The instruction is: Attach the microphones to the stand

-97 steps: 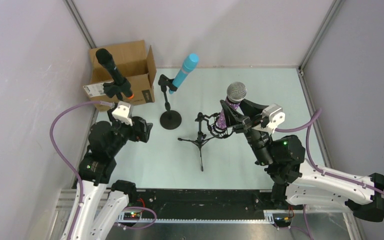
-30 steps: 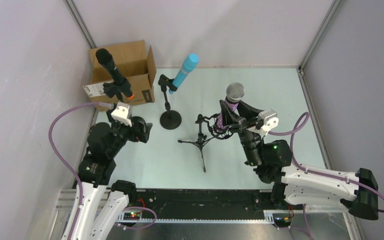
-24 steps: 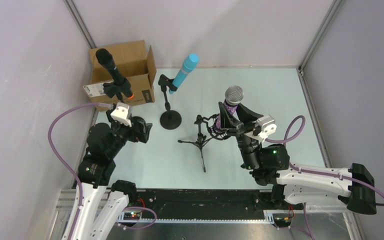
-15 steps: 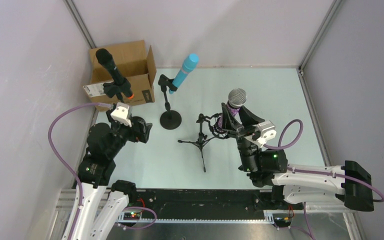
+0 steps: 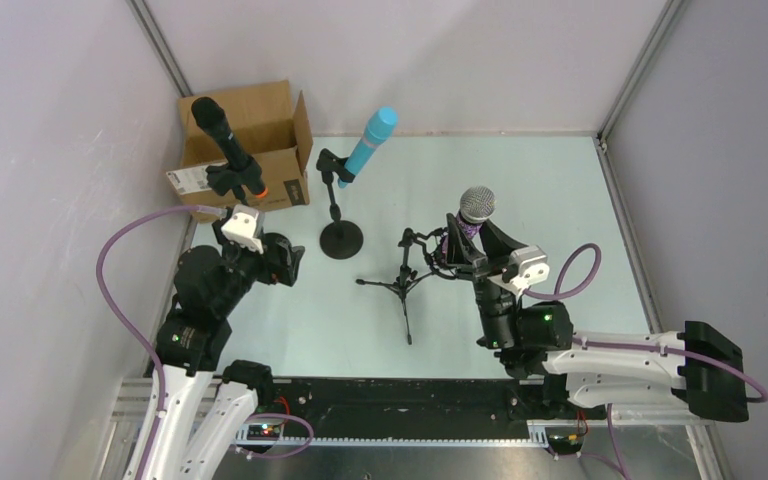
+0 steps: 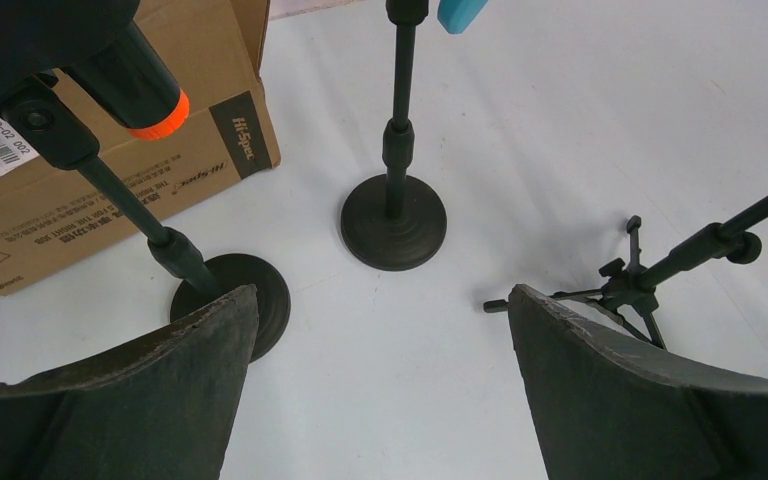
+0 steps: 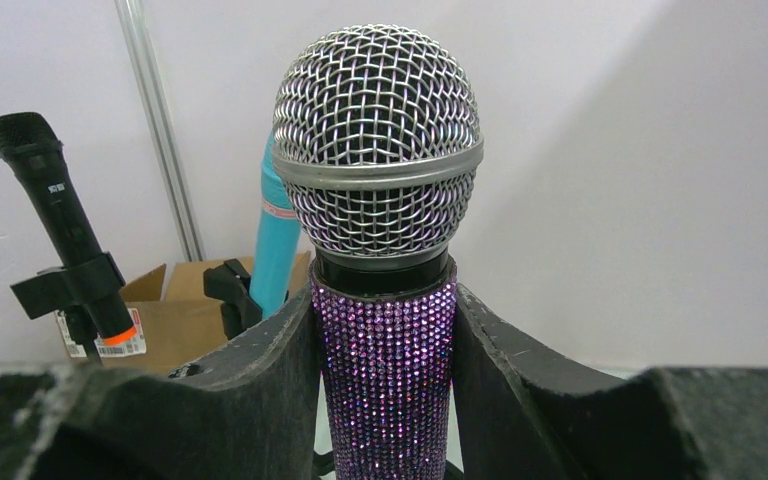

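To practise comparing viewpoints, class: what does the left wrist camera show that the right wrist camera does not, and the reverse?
Only the left wrist view shows the round stand bases, the tripod legs and the open left gripper. Only the right wrist view shows the purple microphone, clamped in the right gripper. Both show the black microphone (just its orange end from the left wrist), the turquoise microphone and the cardboard box.

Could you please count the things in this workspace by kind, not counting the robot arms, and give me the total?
Microphones: 3 (black microphone, turquoise microphone, purple microphone)
Stands: 3 (left round-base stand, middle round-base stand, tripod stand)
Boxes: 1 (cardboard box)
Total: 7
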